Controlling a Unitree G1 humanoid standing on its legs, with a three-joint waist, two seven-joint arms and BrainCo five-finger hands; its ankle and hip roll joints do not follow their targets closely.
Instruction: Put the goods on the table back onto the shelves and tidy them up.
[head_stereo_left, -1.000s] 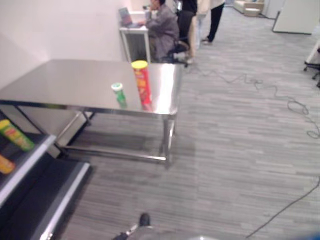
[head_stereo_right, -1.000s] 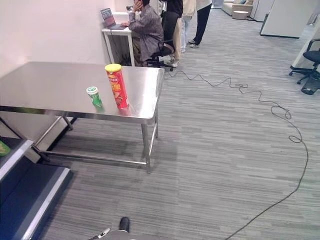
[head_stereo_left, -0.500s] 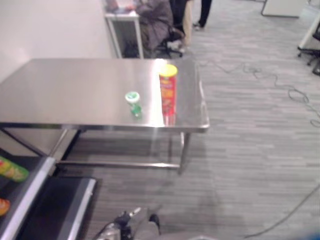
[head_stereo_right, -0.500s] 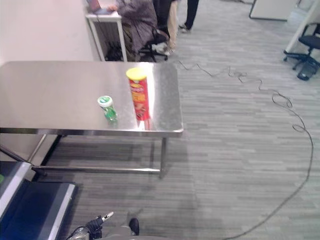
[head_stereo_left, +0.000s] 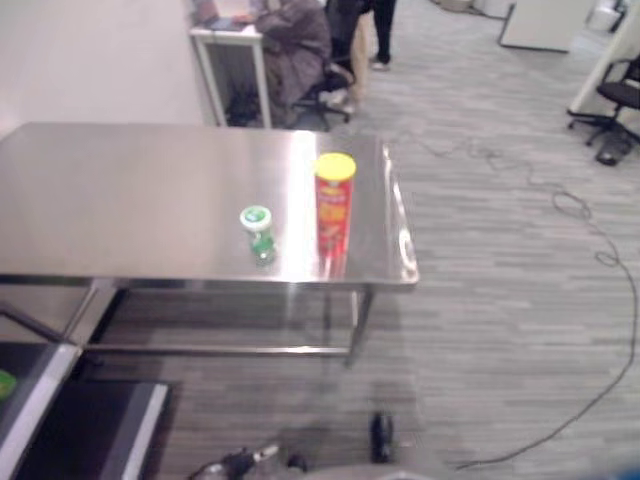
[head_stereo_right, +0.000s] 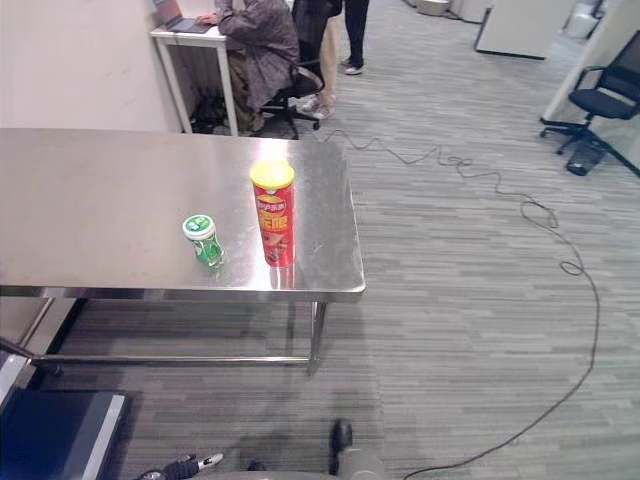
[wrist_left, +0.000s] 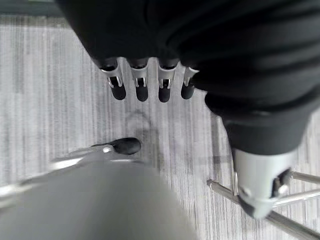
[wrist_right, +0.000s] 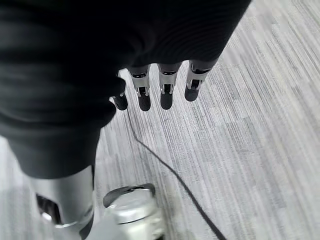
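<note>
Here the steel surface (head_stereo_right: 120, 180) fills the left and centre of the head views, with two goods standing upright near its front right corner. The red can (head_stereo_right: 275, 217), yellow-lidded, stands just right of the small green bottle (head_stereo_right: 204, 240); the two are near each other but apart, and both cast reflections in the metal. The rest of the top is bare.

At the lower left of the left eye view a shelf edge (head_stereo_left: 35, 400) shows, with a bit of green item (head_stereo_left: 5, 383) at the frame's left border.

The left hand (wrist_left: 150, 75) hangs over the grey floor, its fingers (wrist_left: 142, 89) straight, side by side and holding nothing. The right hand (wrist_right: 155, 75) hangs the same way over the floor, fingers (wrist_right: 166, 95) straight and relaxed, empty.

Behind the surface, at the top of the frame, a person (head_stereo_right: 255, 45) sits on a chair at a small white desk (head_stereo_right: 185, 40) with a laptop, and another person's legs (head_stereo_right: 352, 30) stand beside. An office chair (head_stereo_right: 610, 100) is at the upper right.
</note>
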